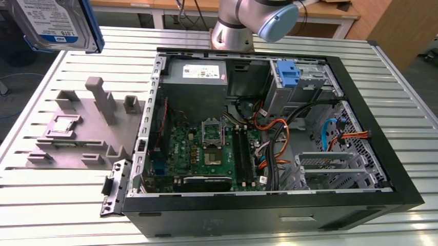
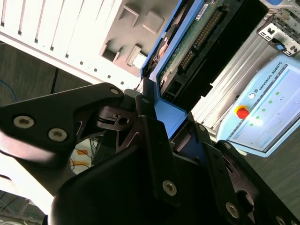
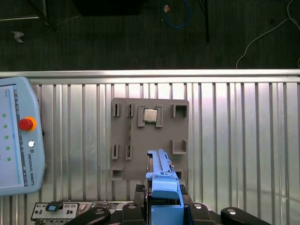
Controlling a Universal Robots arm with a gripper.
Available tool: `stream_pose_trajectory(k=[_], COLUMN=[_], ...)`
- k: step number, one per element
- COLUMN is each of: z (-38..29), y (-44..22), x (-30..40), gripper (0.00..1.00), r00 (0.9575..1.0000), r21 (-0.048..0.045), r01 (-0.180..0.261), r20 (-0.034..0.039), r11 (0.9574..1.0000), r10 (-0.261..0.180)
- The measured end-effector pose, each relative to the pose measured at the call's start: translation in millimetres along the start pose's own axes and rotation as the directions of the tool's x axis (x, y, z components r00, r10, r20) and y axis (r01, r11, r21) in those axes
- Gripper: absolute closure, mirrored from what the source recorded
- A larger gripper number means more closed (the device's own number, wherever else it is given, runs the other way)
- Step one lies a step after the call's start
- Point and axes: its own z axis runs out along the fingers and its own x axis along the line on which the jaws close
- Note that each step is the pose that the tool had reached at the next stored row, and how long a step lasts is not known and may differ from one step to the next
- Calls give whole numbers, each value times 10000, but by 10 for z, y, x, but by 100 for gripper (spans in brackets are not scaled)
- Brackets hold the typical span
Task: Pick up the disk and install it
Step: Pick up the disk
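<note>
In the exterior view, the disk (image 1: 51, 23) is in the upper left of the frame, close to the camera and high above the surface (image 1: 68, 205). It is well apart from the open case (image 1: 274, 205). The grey holder (image 1: 82, 128) lies below the disk, with a small chip (image 1: 65, 124) in it. The arm (image 1: 253, 20) stands at the top centre.

In the second wrist view, the claw (image 2: 159, 124) is closed on the blue frame of the disk (image 2: 197, 42), whose circuit side faces us.

In the first wrist view, the claw (image 3: 161, 208) clamps the disk (image 3: 161, 173) edge-on above the holder (image 3: 150, 140).

We judge that the picking is done and the carrying is in hand. The installing calls for bringing the disk over the case and lining it up with a drive cage (image 1: 329, 166) at the right of the frame. Which cage it should be, we cannot tell.
</note>
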Motion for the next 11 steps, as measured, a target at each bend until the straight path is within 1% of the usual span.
stream_pose_trajectory(k=[4, 11], z=[0, 0], y=[-12, -61], x=[0, -2], gripper=[64, 64], r00=[10000, 10000], r21=[1, 2], r01=[-69, -82], r20=[1, 1], r11=[10000, 10000], r10=[69, 82])
